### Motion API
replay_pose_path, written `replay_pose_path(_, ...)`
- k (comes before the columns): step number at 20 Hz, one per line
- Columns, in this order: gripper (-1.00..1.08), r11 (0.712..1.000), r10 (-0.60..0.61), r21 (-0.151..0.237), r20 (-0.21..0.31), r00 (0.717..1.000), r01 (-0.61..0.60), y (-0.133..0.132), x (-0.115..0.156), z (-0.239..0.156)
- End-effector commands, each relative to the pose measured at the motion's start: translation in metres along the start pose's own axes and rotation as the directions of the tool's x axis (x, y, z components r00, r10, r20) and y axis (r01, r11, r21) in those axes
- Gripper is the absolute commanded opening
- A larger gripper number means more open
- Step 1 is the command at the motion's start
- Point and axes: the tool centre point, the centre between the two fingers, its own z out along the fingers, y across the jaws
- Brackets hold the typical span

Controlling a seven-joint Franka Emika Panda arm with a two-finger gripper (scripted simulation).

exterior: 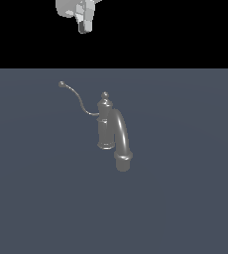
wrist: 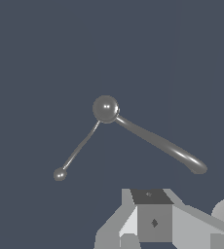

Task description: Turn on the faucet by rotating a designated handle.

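Handle (exterior: 78,98): thin, S-curved, running from the post out to a small ball tip (exterior: 61,84) toward the exterior view's left and the far edge of the worktop (exterior: 185,198); untouched, nothing near it. Rooted on the faucet (exterior: 110,130), standing roughly mid-worktop, slightly toward the far side, knob-topped post upright, thick arched spout (exterior: 122,139) curling toward the near edge. In the wrist view, seen from above: knob (wrist: 105,108) central, handle (wrist: 80,144) slanting off one way to its ball tip (wrist: 60,174), spout (wrist: 165,144) the other way. Gripper (exterior: 85,24) high above the far edge, well apart from the faucet, only partly in frame; jaws' state impossible to tell, fingertips cropped in the wrist view and too small and blurred in the exterior view. Task apparently not begun: approach and descent toward the handle yet to come. Risks from here, as a judgement: mistaking the thick spout or the knob for the lever, both close to the handle's root; coming down on the slender rod with a glancing touch and slipping off its curved, shiny surface; pushing near the post rather than near the ball tip, giving little leverage; pushing the wrong way round and jamming against the stop; descending too low and striking the worktop.
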Motion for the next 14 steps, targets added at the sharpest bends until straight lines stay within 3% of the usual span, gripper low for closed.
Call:
replay_pose_path(1, -1.0, 0.999, 0.054, 0.002, -0.002, 0.999, -0.054, -0.014, 0.002, 0.01)
replay_pose_path(7, -1.0, 0.984, 0.181, 0.007, -0.007, 0.984, -0.181, -0.046, 0.006, 0.035)
replay_pose_path(14, -1.0, 0.946, 0.324, 0.014, -0.012, 0.946, -0.324, -0.081, 0.008, 0.067)
